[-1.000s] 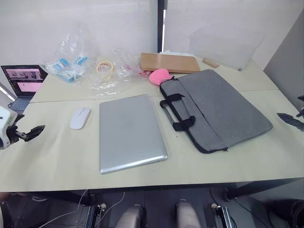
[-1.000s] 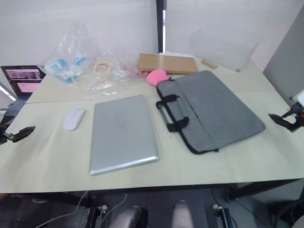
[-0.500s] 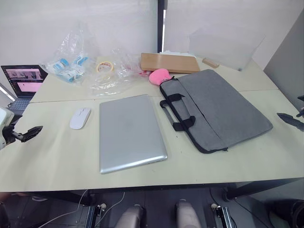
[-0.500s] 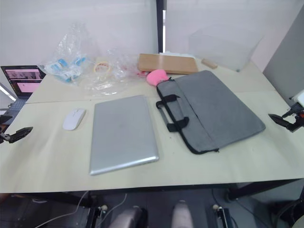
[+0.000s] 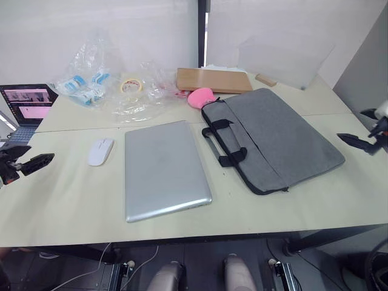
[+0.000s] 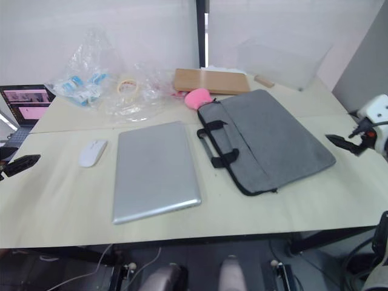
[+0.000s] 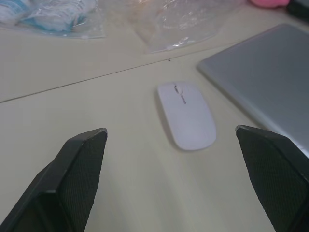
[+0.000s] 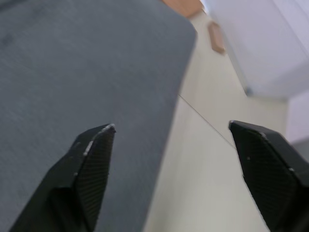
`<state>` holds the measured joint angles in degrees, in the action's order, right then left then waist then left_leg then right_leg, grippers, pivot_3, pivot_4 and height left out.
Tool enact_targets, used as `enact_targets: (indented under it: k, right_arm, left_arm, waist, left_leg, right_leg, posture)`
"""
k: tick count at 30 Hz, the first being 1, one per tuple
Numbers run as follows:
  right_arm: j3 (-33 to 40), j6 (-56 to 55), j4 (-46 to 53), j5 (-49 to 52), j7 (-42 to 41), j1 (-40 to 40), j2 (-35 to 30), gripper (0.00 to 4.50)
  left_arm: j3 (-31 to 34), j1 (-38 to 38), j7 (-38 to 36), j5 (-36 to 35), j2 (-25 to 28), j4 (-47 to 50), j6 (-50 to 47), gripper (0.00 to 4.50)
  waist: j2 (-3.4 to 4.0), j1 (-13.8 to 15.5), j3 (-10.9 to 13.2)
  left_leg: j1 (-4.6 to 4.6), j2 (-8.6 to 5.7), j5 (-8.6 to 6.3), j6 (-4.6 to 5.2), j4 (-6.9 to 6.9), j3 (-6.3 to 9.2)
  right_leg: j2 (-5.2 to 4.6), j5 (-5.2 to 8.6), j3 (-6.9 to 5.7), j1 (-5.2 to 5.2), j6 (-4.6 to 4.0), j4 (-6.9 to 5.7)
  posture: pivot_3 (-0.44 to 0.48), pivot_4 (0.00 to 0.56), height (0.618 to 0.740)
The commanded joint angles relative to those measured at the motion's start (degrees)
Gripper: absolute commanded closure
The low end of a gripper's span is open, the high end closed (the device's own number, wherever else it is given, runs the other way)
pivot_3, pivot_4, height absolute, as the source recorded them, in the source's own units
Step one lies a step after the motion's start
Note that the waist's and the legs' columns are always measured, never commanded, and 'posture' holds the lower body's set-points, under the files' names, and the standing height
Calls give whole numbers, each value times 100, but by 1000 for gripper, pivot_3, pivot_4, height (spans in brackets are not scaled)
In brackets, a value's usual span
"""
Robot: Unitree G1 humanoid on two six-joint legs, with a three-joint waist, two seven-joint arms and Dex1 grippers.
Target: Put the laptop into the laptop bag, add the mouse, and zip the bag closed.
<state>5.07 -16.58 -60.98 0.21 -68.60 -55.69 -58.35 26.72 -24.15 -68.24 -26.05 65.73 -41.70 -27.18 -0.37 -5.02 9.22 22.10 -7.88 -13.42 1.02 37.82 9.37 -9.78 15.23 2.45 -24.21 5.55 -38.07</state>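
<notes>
Mouse (image 7: 186,115) lies ahead between the wide-open left gripper (image 7: 186,188) fingers; laptop bag (image 8: 82,87) lies before the wide-open right gripper (image 8: 181,186).

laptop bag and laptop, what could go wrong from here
1. The laptop bag lies flat with its opening looking shut, so the laptop may jam at the handles unless the bag is opened first.
2. The laptop lies flat on the table, leaving little edge to grip; it could slip.
3. The mouse sits close beside the laptop and could get knocked by the open left gripper.
</notes>
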Motion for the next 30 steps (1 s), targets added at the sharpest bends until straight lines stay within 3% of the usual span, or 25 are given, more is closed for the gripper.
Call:
enact_targets:
  k: [1, 3, 6, 8, 9, 11, 17, 22, 30]
  right_arm:
    - [-165, 442, 936, 174, -325, -129, 286, 1860]
    - [-402, 861, 1507, 145, -391, -131, 623, 2539]
    - [-705, 1627, 2330, 124, -311, -160, 1146, 3553]
    - [-875, 2004, 2857, 133, -290, -140, 1424, 4302]
    - [-1037, 2200, 3161, 65, -253, -122, 1605, 4464]
    - [-1408, 2599, 3690, -82, -162, -55, 2005, 4464]
    - [-1956, 3053, 4196, -336, 153, 49, 2594, 4464]
    - [-2248, 2876, 3826, -612, 472, 24, 2929, 4464]
    - [-2600, 2648, 3272, -908, 790, 36, 3454, 4464]
  left_arm:
    - [54, 94, -432, -513, 268, 571, -1345, 0]
    - [-428, 169, -704, -554, 416, 807, -2224, 0]
    - [-1112, -378, -852, -817, 527, 764, -4117, 0]
    - [-1449, -631, -931, -876, 493, 784, -4693, 0]
    - [-1714, -848, -887, -846, 407, 716, -5020, 0]
    - [-2091, -1281, -810, -812, 132, 457, -5467, 0]
    - [-2359, -2181, -609, -686, -414, -496, -5869, 0]
    - [-2761, -2222, -687, -498, -594, -671, -5681, 0]
    - [-2855, -2172, -582, -150, -977, -900, -4824, 0]
  waist:
    - [0, -21, 0]
    - [0, -41, 0]
    - [-1, -47, 0]
    - [-1, -49, 0]
    - [-1, -48, 0]
    - [-7, -44, -3]
    - [-56, -36, -10]
    - [-61, -43, -9]
    - [-68, -48, -9]
  left_leg:
    - [0, 5, -1, -2, 0, 0]
    - [1, 12, -2, -5, 1, 2]
    - [-2, 25, -4, -9, 1, 3]
    - [4, 32, 1, -17, 4, 9]
    - [5, 35, 3, -20, 5, 10]
    - [6, 36, 4, -23, 5, 14]
    - [16, 35, 21, -54, 11, 23]
    - [17, 37, 28, -65, 13, 24]
    - [38, 51, 45, -94, 12, 13]
  right_leg:
    - [5, -1, 0, 0, -1, 0]
    - [12, -7, 0, -3, -12, -2]
    - [30, -20, 1, -7, -26, -10]
    - [47, -25, -2, -13, -33, -10]
    - [50, -27, -3, -14, -36, -14]
    - [52, -31, -4, -19, -41, -27]
    - [55, -40, -6, -40, -56, -49]
    - [59, -45, -4, -47, -60, -52]
    - [68, -54, -1, -89, -76, -81]
  posture:
    - [0, 150, 740]
    - [0, 150, 740]
    - [0, 150, 740]
    - [0, 150, 740]
    - [0, 150, 740]
    - [0, 150, 740]
    - [0, 150, 740]
    - [0, 150, 740]
    - [0, 150, 740]
